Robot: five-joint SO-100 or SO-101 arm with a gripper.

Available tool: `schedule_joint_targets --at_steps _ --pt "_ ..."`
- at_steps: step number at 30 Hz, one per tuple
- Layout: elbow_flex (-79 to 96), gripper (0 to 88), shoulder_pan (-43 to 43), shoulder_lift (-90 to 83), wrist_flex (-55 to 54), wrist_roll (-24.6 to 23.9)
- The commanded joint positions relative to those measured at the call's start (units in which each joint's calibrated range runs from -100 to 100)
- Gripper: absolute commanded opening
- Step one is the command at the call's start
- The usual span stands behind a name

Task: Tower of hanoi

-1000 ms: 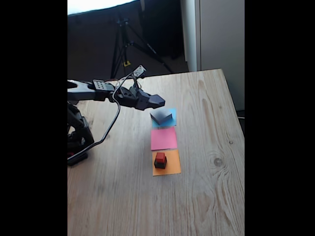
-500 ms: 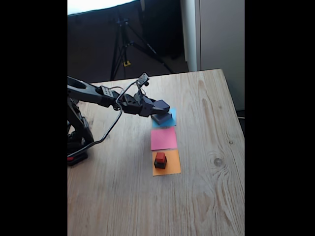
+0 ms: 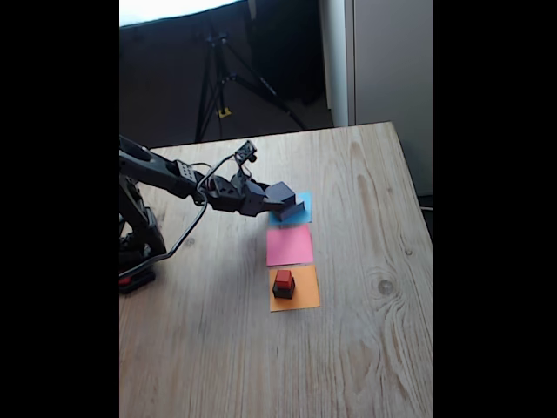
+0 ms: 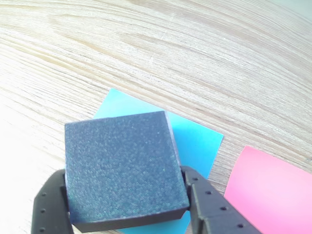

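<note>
- The surface (image 3: 365,348) is light wood with clear grain and a dark knot (image 3: 384,286) near its right side in the fixed view.
- Behind it the floor (image 3: 165,96) is dark.
- A black tripod (image 3: 228,74) stands there.
- A pale wall panel (image 3: 392,61) rises at the right.
- Bright light (image 3: 165,9) enters at the top left.

Daylight from the bright window strip at the top of the soft, low-detail fixed view falls on the pale wooden table (image 3: 348,348), while the wrist view is sharper, with strong glare that washes out the wood at its left edge.
</note>
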Motion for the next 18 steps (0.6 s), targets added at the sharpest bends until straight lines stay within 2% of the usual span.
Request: schedule_joint_targets --at_steps 1,18 --pt "-0.86 14.9 0.00 -0.07 -2.37 1.04" --pt "-2.40 17.4 0.59 2.66 -4.15 1.04"
